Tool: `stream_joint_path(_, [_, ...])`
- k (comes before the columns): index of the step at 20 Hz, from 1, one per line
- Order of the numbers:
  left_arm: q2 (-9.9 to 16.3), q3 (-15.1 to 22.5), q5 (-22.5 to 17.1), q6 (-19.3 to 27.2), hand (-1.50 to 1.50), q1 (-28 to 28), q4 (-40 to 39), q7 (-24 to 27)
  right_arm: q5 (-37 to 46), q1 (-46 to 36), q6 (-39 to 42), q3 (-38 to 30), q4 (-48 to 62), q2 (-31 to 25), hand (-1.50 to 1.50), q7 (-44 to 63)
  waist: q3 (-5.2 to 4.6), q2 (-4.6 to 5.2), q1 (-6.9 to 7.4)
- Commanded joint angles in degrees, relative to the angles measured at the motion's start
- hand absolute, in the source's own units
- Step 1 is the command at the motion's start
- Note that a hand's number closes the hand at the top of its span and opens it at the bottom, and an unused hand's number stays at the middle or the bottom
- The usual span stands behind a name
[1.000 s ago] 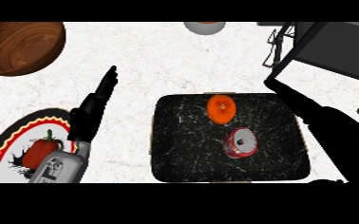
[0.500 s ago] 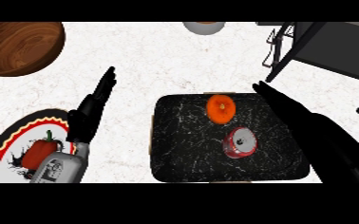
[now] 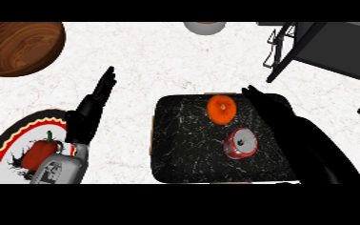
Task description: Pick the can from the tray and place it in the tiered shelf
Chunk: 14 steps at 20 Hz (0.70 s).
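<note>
Far left of the tray there's a wooden bowl at the desk's back corner, & nearer me a patterned plate w/ a red pepper on it. My left hand rests left of the tray, fingers straight & released, holding nothing, well apart from the can. On the tray: an orange toward the back, & the can just in front of it & a bit to the right, standing upright, silver end facing up. My right hand hangs over the tray's right part, fingers straight, not clenched, nothing in it; the can lies just left of it, v. near, can't tell if touching. So right hand's the nearer one by far; I reckon grasp comes next. Tiered shelf stands beyond the tray's right back corner. A grey cup sits at the desk's far edge.
</note>
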<state>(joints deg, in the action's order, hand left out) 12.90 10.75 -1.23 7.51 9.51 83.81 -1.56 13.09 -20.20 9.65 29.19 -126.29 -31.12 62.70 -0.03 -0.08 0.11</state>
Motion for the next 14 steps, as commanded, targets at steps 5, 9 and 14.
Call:
stream_joint_path(5, [-2.6,1.1,3.0,0.8,0.00,-3.3,0.6,2.2,2.3,0.4,5.4,0.0,-1.3,4.1,-1.50,9.1,-0.01,-0.04,-0.03])
stream_joint_path(9, [-0.6,-1.9,1.5,-1.9,0.00,-1.2,0.4,0.7,5.1,2.1,5.5,0.7,0.6,4.5,-1.50,7.0,0.00,-0.03,-0.10])
stream_joint_path(14, [-2.9,-2.0,2.6,-1.5,0.00,2.2,-4.0,1.4,6.9,-0.7,7.1,1.2,6.6,6.8,-1.50,6.7,-0.02,0.06,-0.10])
